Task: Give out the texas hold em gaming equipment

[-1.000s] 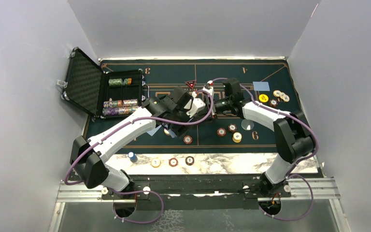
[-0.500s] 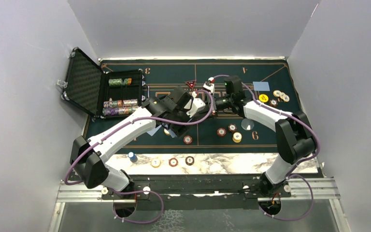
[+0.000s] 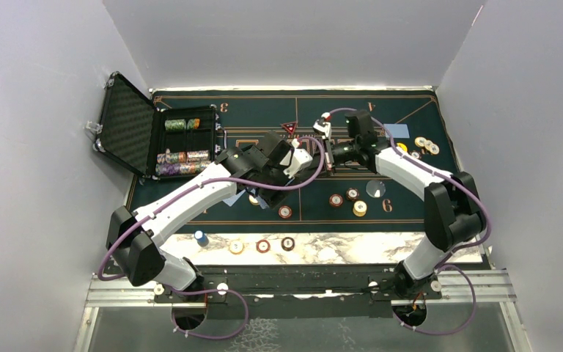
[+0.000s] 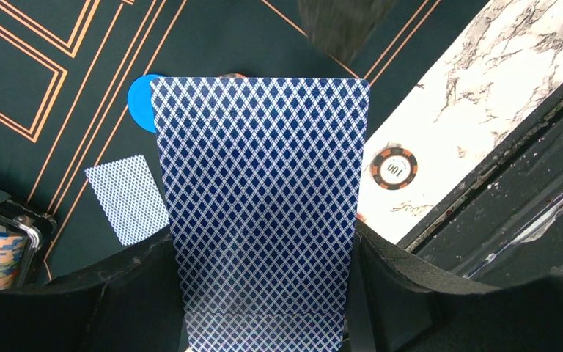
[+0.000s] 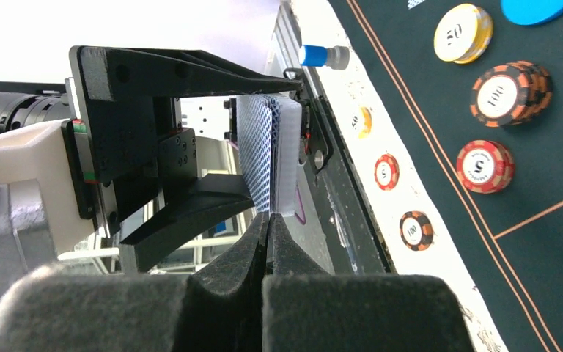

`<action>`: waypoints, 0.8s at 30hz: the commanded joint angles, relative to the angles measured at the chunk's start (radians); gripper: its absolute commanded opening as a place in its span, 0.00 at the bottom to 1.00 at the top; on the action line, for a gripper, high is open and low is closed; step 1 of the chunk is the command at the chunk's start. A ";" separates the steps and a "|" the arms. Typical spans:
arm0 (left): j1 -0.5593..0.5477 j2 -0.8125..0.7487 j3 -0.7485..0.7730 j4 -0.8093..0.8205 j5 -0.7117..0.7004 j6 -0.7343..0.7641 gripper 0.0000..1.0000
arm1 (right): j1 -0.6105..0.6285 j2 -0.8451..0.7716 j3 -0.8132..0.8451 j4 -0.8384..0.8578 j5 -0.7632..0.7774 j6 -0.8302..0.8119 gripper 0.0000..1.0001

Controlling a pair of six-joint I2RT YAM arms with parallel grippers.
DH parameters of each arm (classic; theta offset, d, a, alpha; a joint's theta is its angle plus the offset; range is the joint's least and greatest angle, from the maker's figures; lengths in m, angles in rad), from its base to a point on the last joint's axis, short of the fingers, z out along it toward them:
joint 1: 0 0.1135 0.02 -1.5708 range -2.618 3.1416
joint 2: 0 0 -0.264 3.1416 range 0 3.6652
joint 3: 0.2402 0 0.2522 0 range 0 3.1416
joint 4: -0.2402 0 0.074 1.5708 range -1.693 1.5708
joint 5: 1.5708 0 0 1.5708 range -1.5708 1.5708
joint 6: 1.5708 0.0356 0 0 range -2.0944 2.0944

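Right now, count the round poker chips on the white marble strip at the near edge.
3, in a row: yellow chip leftmost, red-and-white chip central, dark orange-edged chip rightmost. The left arm may hide more.

Take the mat (image 3: 264, 110) as your reference. The case (image 3: 126, 123) sits at its left edge, chip stacks (image 3: 182, 157) inside. The marker (image 3: 289, 128) lies at its far middle; a card (image 3: 404, 130) and loose chips (image 3: 431, 148) at its far right corner. More chips (image 3: 359, 208) lie right of its centre. Three chips (image 3: 263, 246) rest on the ledge (image 3: 366, 248) before its near edge.
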 commanded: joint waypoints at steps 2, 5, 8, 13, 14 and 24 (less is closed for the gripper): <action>-0.003 0.003 0.010 0.018 -0.001 0.002 0.00 | -0.055 -0.047 0.052 -0.117 -0.040 -0.145 0.01; -0.004 0.005 0.010 0.017 -0.003 -0.010 0.00 | -0.096 -0.068 0.072 -0.207 -0.049 -0.259 0.01; -0.003 -0.005 -0.001 0.034 0.005 -0.012 0.00 | -0.102 -0.053 0.042 -0.201 -0.084 -0.234 0.05; -0.002 -0.010 -0.013 0.040 0.011 -0.004 0.00 | -0.026 -0.035 -0.032 0.034 -0.078 0.001 0.44; -0.003 -0.009 -0.013 0.040 0.013 -0.003 0.00 | -0.018 -0.033 -0.045 0.083 -0.080 0.042 0.47; -0.002 -0.006 -0.002 0.040 0.015 -0.004 0.00 | 0.033 0.015 -0.077 0.256 -0.085 0.184 0.49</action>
